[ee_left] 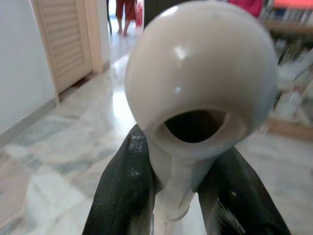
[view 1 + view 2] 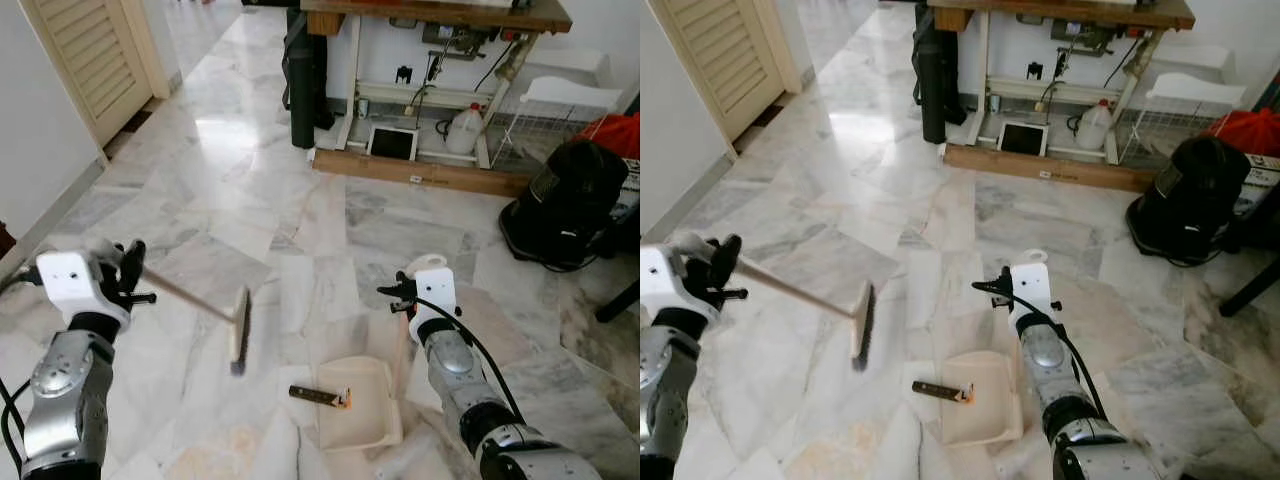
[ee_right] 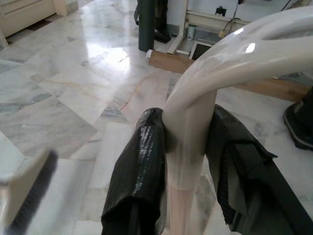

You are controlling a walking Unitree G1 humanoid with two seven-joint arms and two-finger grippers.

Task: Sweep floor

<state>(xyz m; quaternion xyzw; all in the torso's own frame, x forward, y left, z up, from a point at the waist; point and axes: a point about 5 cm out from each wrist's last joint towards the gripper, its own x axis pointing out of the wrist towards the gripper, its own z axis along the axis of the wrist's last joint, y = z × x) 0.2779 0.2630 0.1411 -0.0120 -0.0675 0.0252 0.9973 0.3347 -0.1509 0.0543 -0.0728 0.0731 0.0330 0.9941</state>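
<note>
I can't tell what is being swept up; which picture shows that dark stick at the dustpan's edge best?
The left eye view: the dark stick lies whole across the front lip of the dustpan, orange tip visible. The right eye view shows it too, slightly smaller. The wrist views look at the handles the claws grip.

there was one broom (image 2: 238, 330), one cream dustpan (image 2: 358, 405) with one dark stick-like piece of litter (image 2: 319, 396) at its edge, and two grippers.

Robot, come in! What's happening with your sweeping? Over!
Left gripper shut on broom handle. Right gripper shut on dustpan handle. Brown stick at the dustpan's edge.
</note>
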